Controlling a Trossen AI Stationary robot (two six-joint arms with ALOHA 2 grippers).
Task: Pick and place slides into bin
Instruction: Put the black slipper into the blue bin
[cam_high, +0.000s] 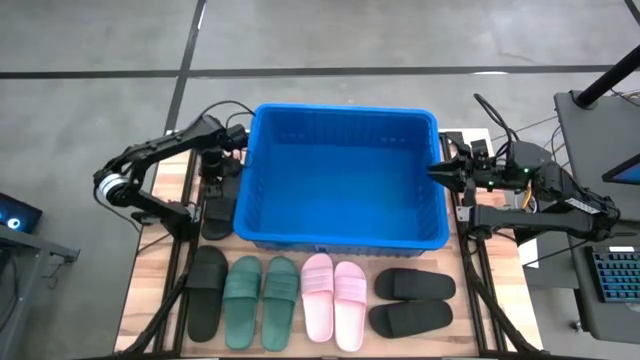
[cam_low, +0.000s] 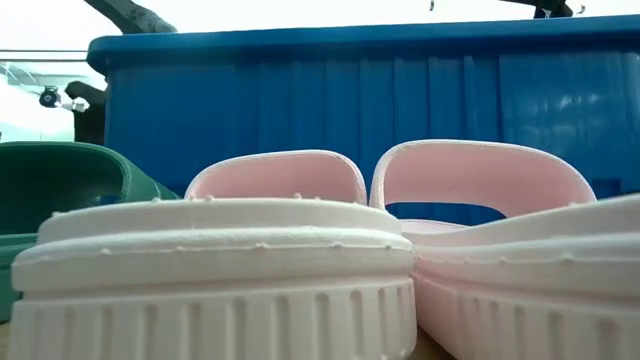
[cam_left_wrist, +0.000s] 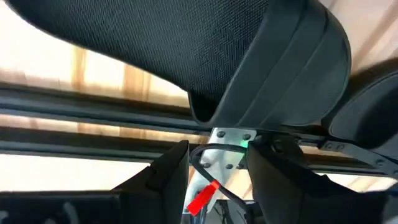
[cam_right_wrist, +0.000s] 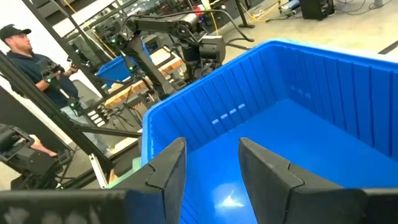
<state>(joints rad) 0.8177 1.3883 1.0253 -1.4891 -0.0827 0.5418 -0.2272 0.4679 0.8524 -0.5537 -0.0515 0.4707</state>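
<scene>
Black rubber fills the space just ahead of the left gripper (cam_left_wrist: 214, 180): a black slide (cam_high: 217, 213) lies beside the bin (cam_high: 340, 236), close before the parted, empty jaws. Opposite, the right gripper (cam_right_wrist: 211, 165) stands at the bin's rim, its jaws also apart and empty, the blue interior directly ahead and below them. Green (cam_high: 262, 300), pink (cam_high: 334, 299) and other black slides (cam_high: 411, 302) lie in front of the bin, well away from both.

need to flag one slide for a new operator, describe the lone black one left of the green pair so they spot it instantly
Start at the big blue bin in the table's middle and drop to the row of slides along its near side. The single black slide lies at the row's left end, beside the dark green pair, lying lengthwise, unlike the two crosswise black slides at the right end.
</scene>
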